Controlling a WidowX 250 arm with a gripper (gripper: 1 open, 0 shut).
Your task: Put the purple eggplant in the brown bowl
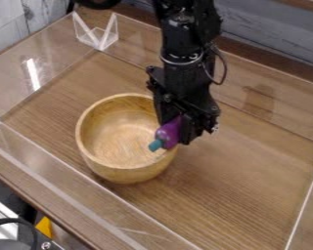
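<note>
At the lower edge of the frame a clear plastic wall (146,232) fences the wooden tabletop (250,166), with a dark patch of equipment in the bottom left corner that is too small to identify. Just behind that, left of centre, sits the brown bowl (113,137), upright and with nothing lying on its pale inner floor.

At the bowl's right rim hangs the gripper (172,135), pointing down from a black arm (186,49) that runs up to the top of the frame. Its jaws are clamped on the purple eggplant (168,132), which hangs tilted between them; the teal stem tip points down and to the left, over the inside edge of the bowl. Whether the tip touches the wood cannot be told from this angle.

So the pick-up and the carry look done: the eggplant is off the table and over the bowl's opening, at its right side rather than the middle. What is left, as I judge it, is the release, and perhaps a small shift further inward first, since a drop this close to the thick rim could glance off and roll outside.

Farther back, in the upper left, a clear corner piece joins the plastic walls where they meet.
</note>
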